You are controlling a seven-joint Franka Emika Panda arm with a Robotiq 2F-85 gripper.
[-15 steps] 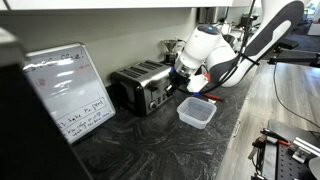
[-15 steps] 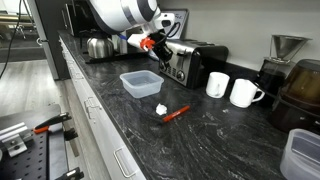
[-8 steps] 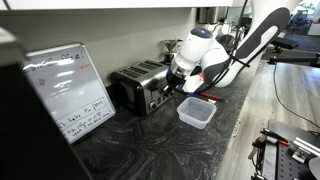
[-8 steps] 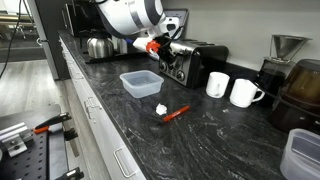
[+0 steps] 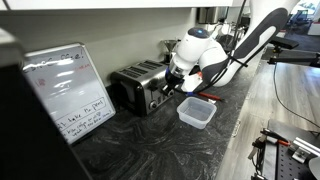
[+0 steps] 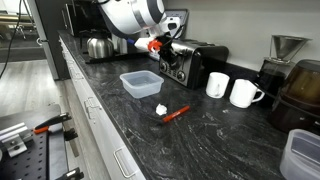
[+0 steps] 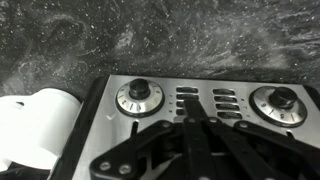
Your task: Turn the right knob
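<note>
A silver toaster stands by the back wall in both exterior views (image 5: pixel 140 85) (image 6: pixel 192 60). In the wrist view its front panel (image 7: pixel 205 88) carries two round knobs: one on the left (image 7: pixel 137 96) and one on the right (image 7: pixel 278 100), with rows of buttons (image 7: pixel 207 103) between them. My gripper (image 7: pixel 197 124) is shut and empty. Its fingertips are pressed together and point at the buttons midway between the knobs, touching neither knob. In both exterior views the gripper (image 5: pixel 173 88) (image 6: pixel 164 50) sits right in front of the toaster's panel.
A clear plastic container (image 5: pixel 196 112) (image 6: pixel 140 84) lies on the dark counter near the toaster. Two white mugs (image 6: pixel 232 90) stand beside it, one of them in the wrist view (image 7: pixel 35 130). An orange marker (image 6: pixel 175 113), a whiteboard (image 5: pixel 68 90), a kettle (image 6: pixel 97 46) and a coffee maker (image 6: pixel 296 85) are also there.
The arm moved slightly closer to the toaster's panel over the last second. In the last half second it barely moved. The gripper stays shut.
</note>
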